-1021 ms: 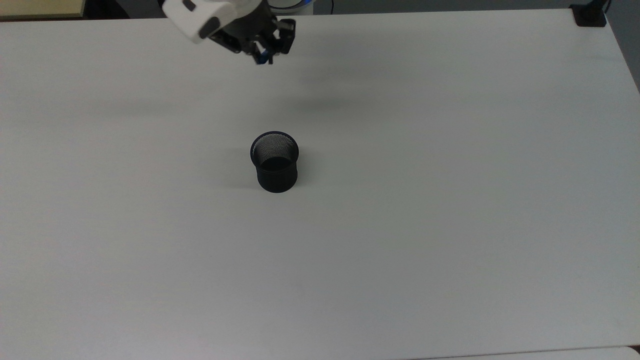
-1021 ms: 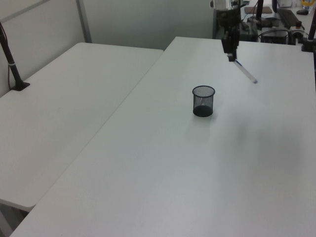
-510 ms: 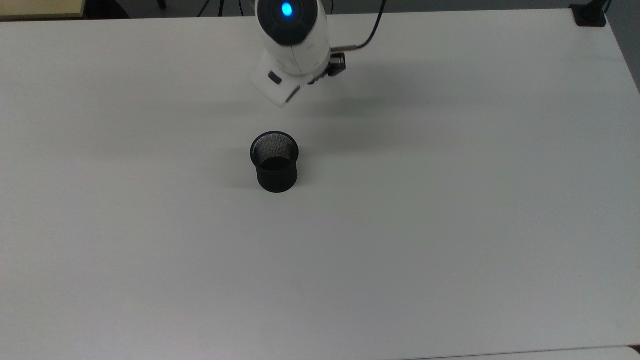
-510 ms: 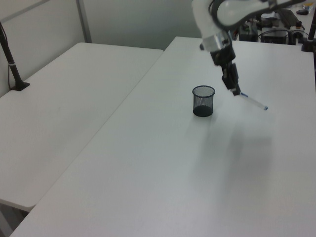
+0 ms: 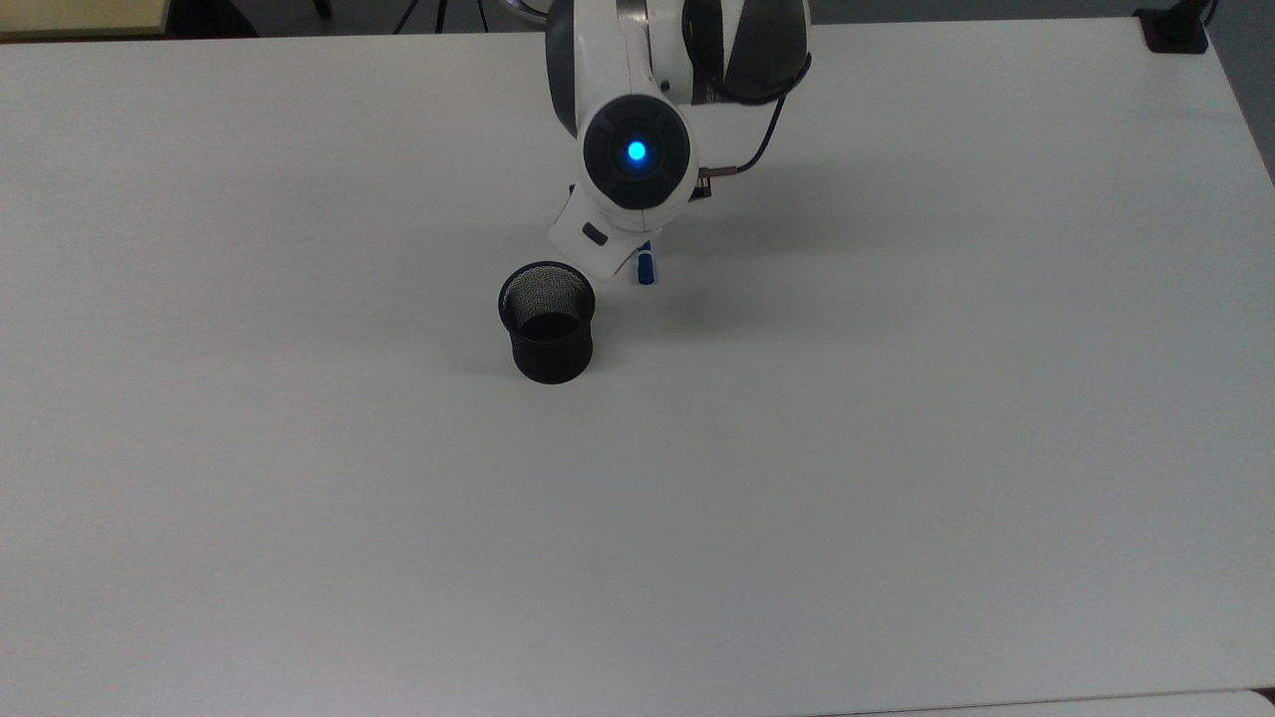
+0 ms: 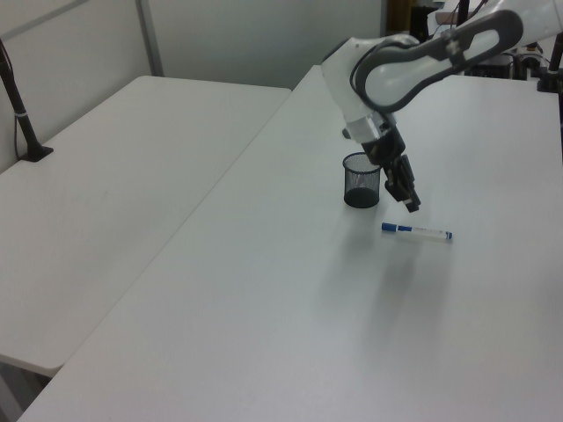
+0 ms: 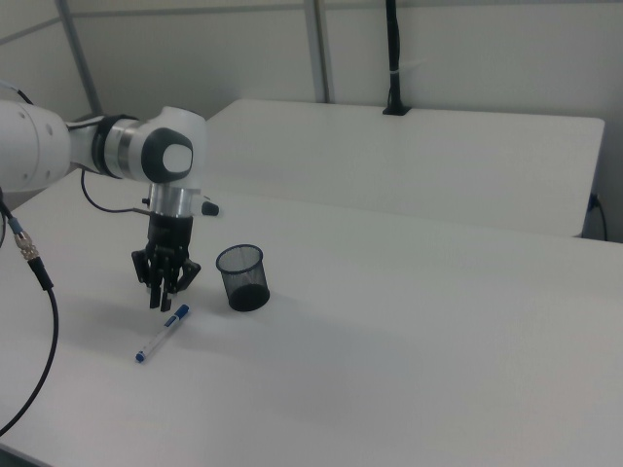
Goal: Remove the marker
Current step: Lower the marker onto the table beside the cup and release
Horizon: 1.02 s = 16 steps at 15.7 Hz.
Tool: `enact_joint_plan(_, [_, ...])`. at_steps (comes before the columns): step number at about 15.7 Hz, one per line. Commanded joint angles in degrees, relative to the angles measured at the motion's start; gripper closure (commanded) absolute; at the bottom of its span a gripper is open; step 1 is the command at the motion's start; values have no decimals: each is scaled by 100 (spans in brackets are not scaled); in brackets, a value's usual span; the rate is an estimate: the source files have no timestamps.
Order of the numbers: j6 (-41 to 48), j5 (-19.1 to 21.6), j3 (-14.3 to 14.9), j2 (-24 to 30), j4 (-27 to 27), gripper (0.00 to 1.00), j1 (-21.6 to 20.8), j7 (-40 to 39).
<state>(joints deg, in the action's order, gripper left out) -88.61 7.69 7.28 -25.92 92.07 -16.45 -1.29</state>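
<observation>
The worktop (image 6: pixel 264 290) is wide, white and smooth, so a round barrel can roll on it at a light touch. The arm (image 6: pixel 413 57) reaches over it from the far end and bends down beside the cup (image 6: pixel 362 179), a black mesh holder standing upright, with nothing showing inside in the top view.

The end effector (image 7: pixel 161 298) hangs just above the worktop, between the cup and the marker in the left view, fingers pointing down. It holds nothing; the fingers look slightly parted in the right view, but I cannot tell for sure whether they are open or closed.

The marker (image 6: pixel 417 232) lies flat on the worktop, outside the cup and just beside the end effector, apart from both. In the right view it (image 7: pixel 163 334) lies slantwise, its capped end (image 7: pixel 181 313) nearest the fingers.

By its look it is light, stiff and slim, with a slick plastic barrel: easy to lift, but prone to spin or slip if pinched near an end. The best hold, I judge, is across the barrel near its middle, fingers square to its length.
</observation>
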Motion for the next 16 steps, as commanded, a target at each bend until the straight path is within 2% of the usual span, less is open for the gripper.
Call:
enact_joint_plan(1, [-323, 5, 46, -220, -31, 76, -105, -47])
enact_joint_plan(4, [-324, -4, 46, -203, -40, 75, -113, 32])
enact_joint_plan(5, [-332, -30, 54, -186, -40, 69, -139, 119])
enact_joint_plan(9, [-367, -495, 72, 121, -40, 0, -219, 339])
enact_joint_plan(12, [-332, -671, 125, 726, -31, 0, -140, 357])
enact_joint_plan(16, [-280, -768, 134, 1597, 13, 0, 308, 330])
